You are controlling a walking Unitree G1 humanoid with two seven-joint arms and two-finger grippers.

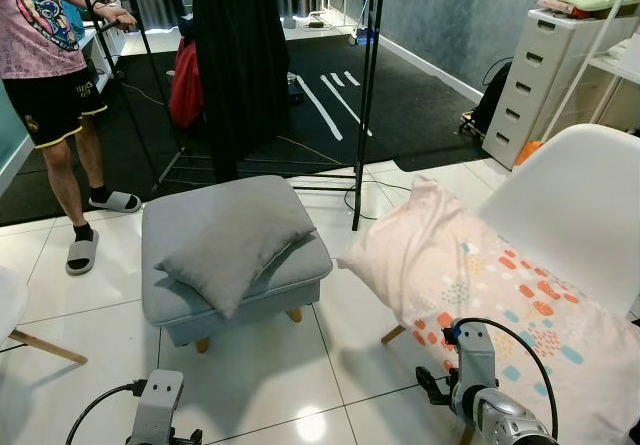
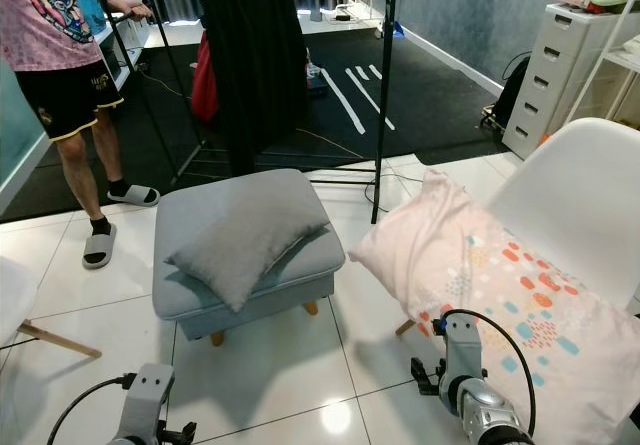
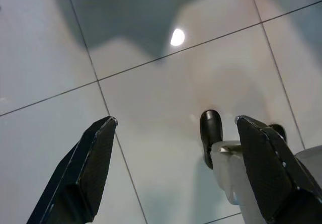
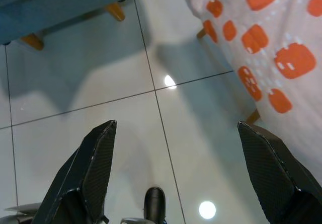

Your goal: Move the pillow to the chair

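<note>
While both arms hang low, the left gripper and right gripper are spread wide over tiles; the patterned pillow is draped on the white chair at right.

No readable words, numbers or brand names anywhere.

At far left a person's pink T-shirt carries a large printed round graphic, too cut off and fine to read as lettering. The black shorts bear a small pale crest low on one leg and a small light mark near the waist, both too tiny to make out. The pillow on the white chair at right shows only orange, teal and yellow blocks and dots, a pattern with no letters. White tape strips on the dark floor mat form plain lines, not characters.
</note>
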